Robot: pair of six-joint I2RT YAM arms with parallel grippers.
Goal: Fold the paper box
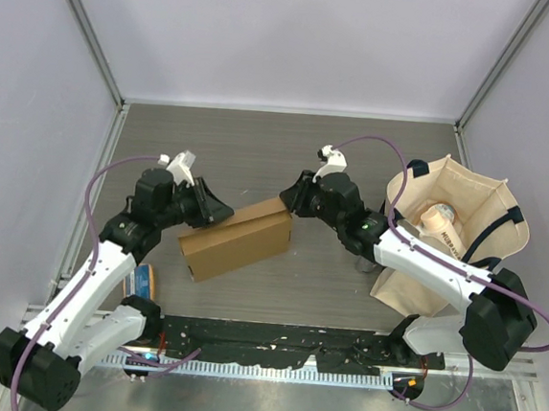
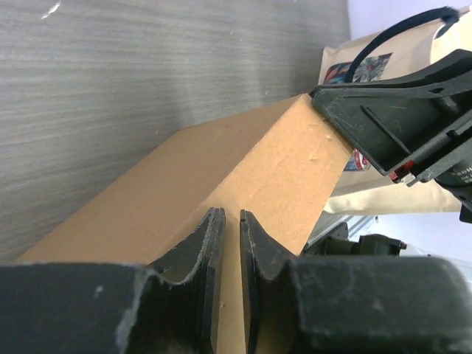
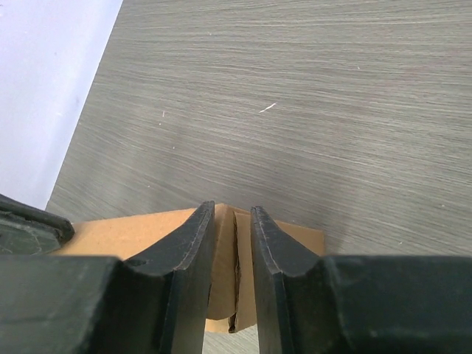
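The paper box (image 1: 238, 241) is a tall brown cardboard box standing slanted in the middle of the table. My left gripper (image 1: 218, 210) rests against its upper left edge. In the left wrist view the left gripper (image 2: 227, 215) has its jaws nearly together, a thin slit between them, over the box (image 2: 243, 162). My right gripper (image 1: 289, 199) is at the box's far right corner. In the right wrist view the right gripper (image 3: 233, 210) has its jaws close together over the box end (image 3: 118, 236), where a flap seam shows.
A beige tote bag (image 1: 445, 240) with dark handles lies at the right, under the right arm. A small orange-and-blue packet (image 1: 143, 279) lies by the left arm's base. Grey walls close in the table at the left, right and back.
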